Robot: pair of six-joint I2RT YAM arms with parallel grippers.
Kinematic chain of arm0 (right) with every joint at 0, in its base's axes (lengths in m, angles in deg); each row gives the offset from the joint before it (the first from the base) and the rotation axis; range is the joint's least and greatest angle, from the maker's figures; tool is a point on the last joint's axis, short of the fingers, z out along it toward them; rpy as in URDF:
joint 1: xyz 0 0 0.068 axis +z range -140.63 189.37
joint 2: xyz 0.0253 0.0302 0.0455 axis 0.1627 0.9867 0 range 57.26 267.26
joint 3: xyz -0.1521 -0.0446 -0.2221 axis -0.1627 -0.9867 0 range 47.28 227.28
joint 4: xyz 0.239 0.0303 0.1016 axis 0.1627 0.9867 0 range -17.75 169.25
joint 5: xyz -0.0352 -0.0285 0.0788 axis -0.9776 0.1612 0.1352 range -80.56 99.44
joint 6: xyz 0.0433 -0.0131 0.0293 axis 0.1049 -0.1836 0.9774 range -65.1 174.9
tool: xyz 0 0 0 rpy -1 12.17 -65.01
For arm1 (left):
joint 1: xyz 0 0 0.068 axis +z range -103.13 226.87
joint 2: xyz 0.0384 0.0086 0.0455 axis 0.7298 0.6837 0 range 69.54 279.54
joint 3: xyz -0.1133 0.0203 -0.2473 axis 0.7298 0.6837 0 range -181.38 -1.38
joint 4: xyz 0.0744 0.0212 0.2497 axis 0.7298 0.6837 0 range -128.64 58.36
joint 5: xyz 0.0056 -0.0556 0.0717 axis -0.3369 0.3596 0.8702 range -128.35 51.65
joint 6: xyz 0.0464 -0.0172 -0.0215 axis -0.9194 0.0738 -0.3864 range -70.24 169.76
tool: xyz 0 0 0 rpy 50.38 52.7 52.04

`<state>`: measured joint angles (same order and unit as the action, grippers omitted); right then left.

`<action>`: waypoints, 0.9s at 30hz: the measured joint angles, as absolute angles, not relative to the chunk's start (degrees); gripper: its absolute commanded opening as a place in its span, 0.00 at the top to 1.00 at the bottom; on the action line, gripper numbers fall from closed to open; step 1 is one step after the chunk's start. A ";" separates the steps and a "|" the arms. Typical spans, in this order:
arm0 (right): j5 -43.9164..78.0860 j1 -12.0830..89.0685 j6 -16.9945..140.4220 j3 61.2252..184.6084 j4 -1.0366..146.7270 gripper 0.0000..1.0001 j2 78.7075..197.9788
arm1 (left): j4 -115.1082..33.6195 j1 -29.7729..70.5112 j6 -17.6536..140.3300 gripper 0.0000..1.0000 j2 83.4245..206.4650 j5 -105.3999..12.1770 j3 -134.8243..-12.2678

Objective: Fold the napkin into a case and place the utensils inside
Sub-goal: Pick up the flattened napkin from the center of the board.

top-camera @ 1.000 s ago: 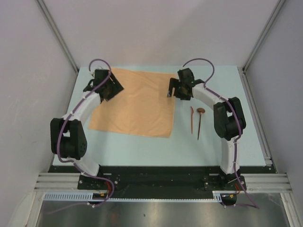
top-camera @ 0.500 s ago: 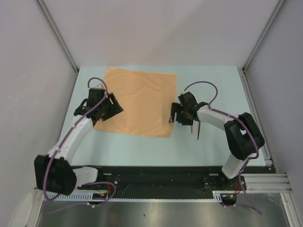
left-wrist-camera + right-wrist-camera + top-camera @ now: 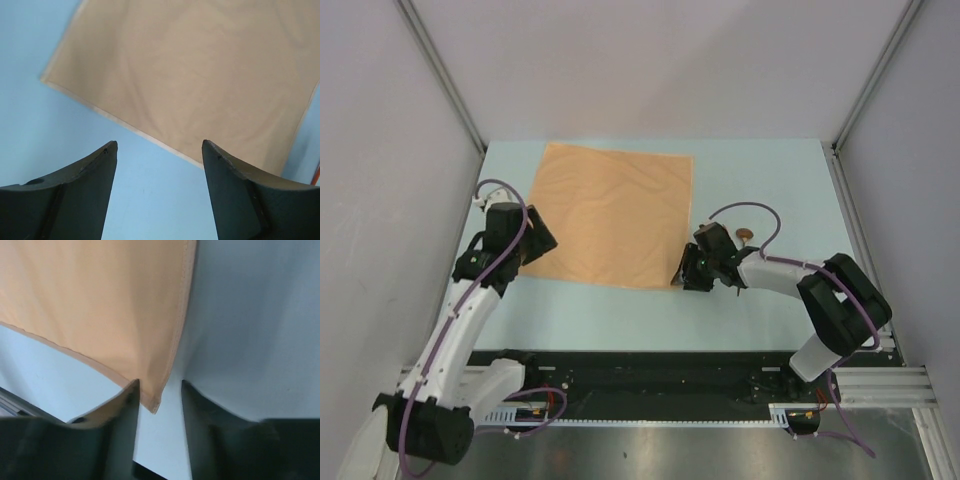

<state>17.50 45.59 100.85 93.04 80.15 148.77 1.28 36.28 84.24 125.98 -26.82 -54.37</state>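
The peach-orange napkin [image 3: 610, 215] lies flat and unfolded on the table. My right gripper [image 3: 682, 278] is low at its near-right corner. In the right wrist view that corner [image 3: 152, 405] sits in the narrow gap between the jaws, which still stand apart [image 3: 159, 386]. My left gripper [image 3: 538, 243] hovers by the napkin's near-left part, wide open and empty [image 3: 159, 145], with the napkin's edge [image 3: 150, 137] just beyond its tips. Of the utensils, only the spoon's round bowl [image 3: 745, 236] shows behind the right arm, and its handle end on the arm's near side. A reddish sliver [image 3: 317, 176] shows at the left wrist view's right edge.
Grey walls enclose the pale blue table [image 3: 620, 315] on three sides. A black base rail [image 3: 650, 375] with both arm mounts runs along the near edge. The right forearm [image 3: 775, 272] lies low across the table right of the napkin, over the utensils.
Both grippers have come back from the napkin's far corners toward its near edge. The right jaws have narrowed around the near-right corner. The napkin now lies fully spread.
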 measured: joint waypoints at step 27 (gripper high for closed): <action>28.14 30.69 88.88 82.59 76.13 0.92 141.42 | 4.95 52.91 100.06 0.55 140.41 -21.55 -42.24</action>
